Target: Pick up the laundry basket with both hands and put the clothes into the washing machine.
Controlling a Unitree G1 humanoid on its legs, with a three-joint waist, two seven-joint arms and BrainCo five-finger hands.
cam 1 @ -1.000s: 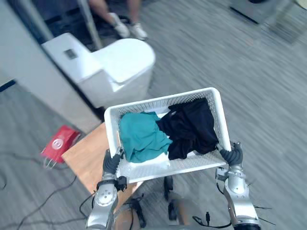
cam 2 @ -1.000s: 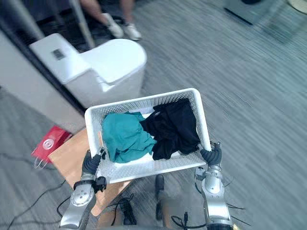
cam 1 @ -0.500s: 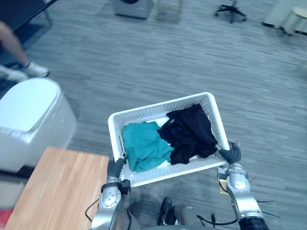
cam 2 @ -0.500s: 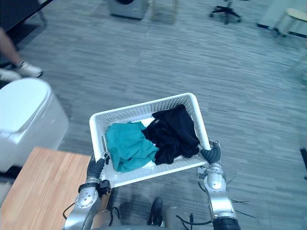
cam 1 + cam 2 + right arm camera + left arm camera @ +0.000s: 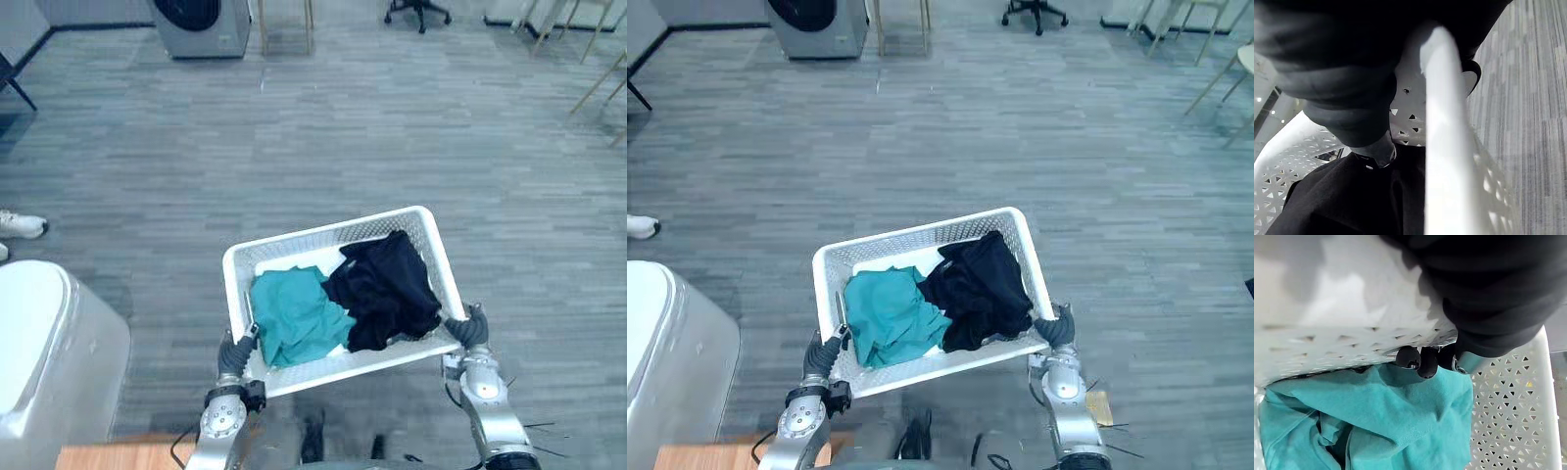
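White laundry basket [image 5: 323, 234] clasped between left hand [image 5: 234, 353] and right hand [image 5: 469, 329]; clothes [image 5: 294, 315] inside

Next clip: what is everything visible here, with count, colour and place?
laundry basket: one, white, held above the floor
teal garment: one, basket's left half
black garment: one, basket's right half
washing machine: one, grey, dark door, far left
rounded unit: one, white, near left
wooden table: one corner, brown, bottom left
office chair: one, black, far
shoe: one, white, a person's, left edge
left hand: curled on basket's left rim
right hand: curled on right rim
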